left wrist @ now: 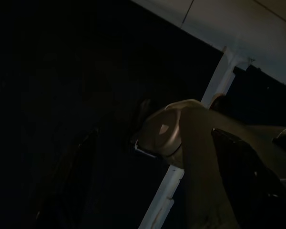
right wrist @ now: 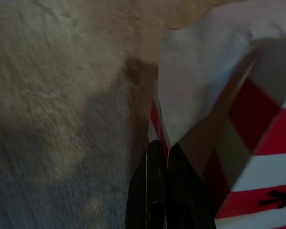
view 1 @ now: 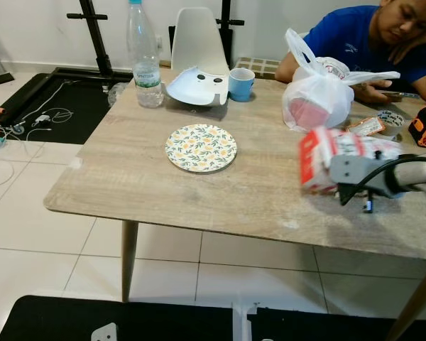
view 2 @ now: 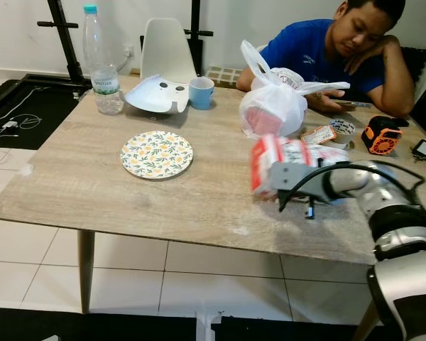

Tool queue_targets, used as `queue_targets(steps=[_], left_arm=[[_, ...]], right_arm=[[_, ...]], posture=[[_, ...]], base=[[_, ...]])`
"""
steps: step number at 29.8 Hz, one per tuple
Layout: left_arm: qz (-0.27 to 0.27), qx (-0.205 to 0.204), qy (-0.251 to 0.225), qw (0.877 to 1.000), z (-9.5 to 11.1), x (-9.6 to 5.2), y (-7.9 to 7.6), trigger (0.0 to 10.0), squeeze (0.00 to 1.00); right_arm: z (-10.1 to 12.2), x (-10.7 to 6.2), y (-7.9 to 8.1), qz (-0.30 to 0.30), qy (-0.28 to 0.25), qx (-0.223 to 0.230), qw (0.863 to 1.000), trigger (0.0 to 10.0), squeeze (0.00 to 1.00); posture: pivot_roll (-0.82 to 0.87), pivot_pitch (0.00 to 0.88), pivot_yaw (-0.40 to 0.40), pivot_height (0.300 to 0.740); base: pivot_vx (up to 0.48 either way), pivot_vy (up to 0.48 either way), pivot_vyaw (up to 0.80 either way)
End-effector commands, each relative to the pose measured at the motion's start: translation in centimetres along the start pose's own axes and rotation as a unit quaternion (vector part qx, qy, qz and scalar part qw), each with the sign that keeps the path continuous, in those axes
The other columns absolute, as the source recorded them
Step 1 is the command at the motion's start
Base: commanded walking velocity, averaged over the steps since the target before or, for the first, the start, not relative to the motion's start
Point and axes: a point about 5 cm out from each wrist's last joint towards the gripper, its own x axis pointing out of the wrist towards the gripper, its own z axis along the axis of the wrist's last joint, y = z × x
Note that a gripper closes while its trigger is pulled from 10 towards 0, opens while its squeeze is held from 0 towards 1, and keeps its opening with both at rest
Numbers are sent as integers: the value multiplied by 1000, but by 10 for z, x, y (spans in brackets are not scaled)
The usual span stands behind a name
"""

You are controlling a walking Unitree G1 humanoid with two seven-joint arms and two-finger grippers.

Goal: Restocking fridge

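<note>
A red-and-white striped package [view 2: 271, 165] hangs blurred just above the right side of the wooden table [view 2: 92, 185]. My right gripper [right wrist: 167, 164] is shut on the package, and its black fingers [right wrist: 152, 195] pinch a thin edge in the right wrist view. From the right, the silver right arm [view 2: 355, 183] reaches in over the table edge. My left gripper [left wrist: 157, 191] hangs idle low down in shadow, its two dark fingers [left wrist: 243, 167] standing wide apart over a black mat and white tiles.
On the table stand a floral plate [view 1: 201, 148], a water bottle [view 1: 145, 57], a blue cup [view 1: 241, 84], a white curved object [view 1: 195, 87], a knotted plastic bag [view 1: 316, 92], a tape roll [view 2: 341, 128] and an orange tape measure [view 2: 382, 135]. A person in blue [view 2: 319, 53] leans on the far right corner. A white chair [view 1: 197, 39] stands behind.
</note>
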Motion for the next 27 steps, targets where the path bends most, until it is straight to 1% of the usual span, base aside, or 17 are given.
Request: queue_targets(steps=[1, 5, 6, 8, 9, 10, 12, 14, 15, 16, 18, 19, 20, 21, 22, 24, 27], left_arm=[[-4, 5, 11, 1000, -5, 0, -3, 10000, 0], [-5, 6, 12, 1000, -6, 0, -5, 10000, 0], [-5, 6, 12, 1000, -6, 0, -5, 10000, 0], [-6, 6, 13, 1000, -6, 0, -5, 10000, 0], [-6, 6, 13, 1000, -6, 0, -5, 10000, 0], [-7, 7, 14, 1000, -6, 0, -5, 10000, 0], [-7, 7, 14, 1000, -6, 0, -5, 10000, 0], [-8, 7, 14, 1000, -6, 0, -6, 10000, 0], [-8, 7, 14, 1000, -6, 0, -6, 10000, 0], [-8, 7, 14, 1000, -6, 0, -6, 10000, 0], [-8, 7, 14, 1000, -6, 0, -6, 10000, 0], [-9, 6, 15, 1000, -7, 0, -6, 10000, 0], [-9, 6, 16, 1000, -8, 0, -6, 10000, 0], [-9, 6, 17, 1000, -8, 0, -7, 10000, 0], [-9, 6, 17, 1000, -8, 0, -7, 10000, 0], [-11, 7, 20, 1000, -9, 0, -7, 10000, 0], [-11, 7, 19, 1000, -8, 0, -7, 10000, 0]], right_arm=[[-14, -12, -6, -28, 11, 34, 999, 0, 0], [-53, -37, -11, -84, 87, 85, 989, 0, 0], [-53, -37, -11, -84, 87, 85, 989, 0, 0], [-75, -50, -10, -114, 133, 112, 978, 0, 0], [-75, -50, -10, -114, 133, 112, 978, 0, 0], [-109, -70, 1, -142, 207, 152, 956, 0, 0], [-109, -70, 1, -142, 207, 152, 956, 0, 0], [-141, -88, 18, -155, 272, 191, 930, 0, 0], [-141, -88, 18, -155, 272, 191, 930, 0, 0], [-160, -101, 33, -159, 305, 225, 912, 0, 0], [-160, -101, 33, -159, 305, 225, 912, 0, 0], [-175, -110, 47, -168, 326, 258, 894, 0, 0], [-181, -113, 53, -172, 333, 270, 887, 0, 0], [-185, -114, 58, -176, 332, 285, 882, 0, 0], [-185, -114, 58, -176, 332, 285, 882, 0, 0], [-192, -116, 70, -182, 334, 313, 870, 0, 0], [-203, -121, 86, -182, 357, 342, 850, 0, 0]], posture=[[5, 2, -63, 740], [-5, 0, -69, 740], [-5, 0, -69, 740], [-8, 0, -70, 740], [-8, 0, -70, 740], [-11, 0, -71, 740], [-11, 0, -71, 740], [-22, 0, -74, 740], [-22, 0, -74, 740], [-22, 0, -74, 740], [-22, 0, -74, 740], [-22, 0, -74, 740], [-22, 0, -74, 740], [-36, 0, -67, 740], [-36, 0, -67, 740], [-36, 0, -67, 740], [-41, 0, -69, 740]], base=[[0, 0, 0], [0, 0, 0], [0, 0, 0], [0, 0, 0], [0, 0, 0], [0, 0, 0], [0, 0, 0], [0, 0, 0], [0, 0, 0], [0, 0, 0], [0, 0, 0], [0, 0, 0], [0, 0, 0], [0, 0, 0], [0, 0, 0], [0, 0, 0], [0, 0, 0]])
